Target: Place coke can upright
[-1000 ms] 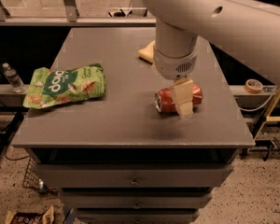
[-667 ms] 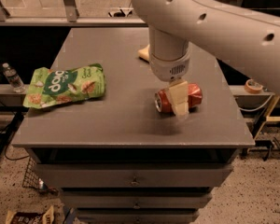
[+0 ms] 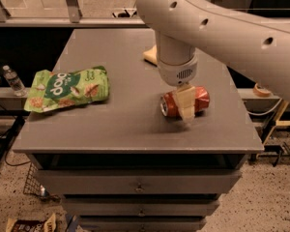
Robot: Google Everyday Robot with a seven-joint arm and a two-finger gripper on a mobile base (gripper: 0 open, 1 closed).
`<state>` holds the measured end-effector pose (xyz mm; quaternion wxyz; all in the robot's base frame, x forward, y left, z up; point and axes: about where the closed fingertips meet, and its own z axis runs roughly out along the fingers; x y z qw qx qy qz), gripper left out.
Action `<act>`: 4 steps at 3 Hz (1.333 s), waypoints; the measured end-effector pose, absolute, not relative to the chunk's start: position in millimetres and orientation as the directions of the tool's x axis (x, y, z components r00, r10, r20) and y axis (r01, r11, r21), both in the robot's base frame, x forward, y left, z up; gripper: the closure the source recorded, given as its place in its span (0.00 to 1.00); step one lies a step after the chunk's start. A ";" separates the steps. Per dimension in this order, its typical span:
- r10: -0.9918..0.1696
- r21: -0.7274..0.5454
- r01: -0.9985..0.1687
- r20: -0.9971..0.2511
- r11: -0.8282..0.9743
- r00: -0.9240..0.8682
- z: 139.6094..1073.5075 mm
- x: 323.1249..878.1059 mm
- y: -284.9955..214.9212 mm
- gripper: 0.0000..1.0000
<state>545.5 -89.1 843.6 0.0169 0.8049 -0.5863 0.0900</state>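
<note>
the pincer (image 3: 185,108) is down at the sideways coke can (image 3: 201,99) on the table (image 3: 111,127); whether it grips is unclear

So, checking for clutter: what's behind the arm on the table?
A tan object, mostly hidden by the arm; what it is can't be told. The gripper is at the lying coke can.
</note>
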 end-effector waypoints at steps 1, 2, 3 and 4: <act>-0.944 -0.063 -0.952 0.159 -0.301 0.288 838.4 544.4 -92.6 0.41; -0.950 -0.055 -0.954 0.123 -0.295 0.287 836.0 540.7 -95.1 0.72; -0.952 -0.086 -0.949 -0.016 -0.302 0.305 859.1 535.0 -96.4 0.96; -0.926 -0.170 -0.939 -0.182 -0.300 0.329 903.0 528.4 -95.8 1.00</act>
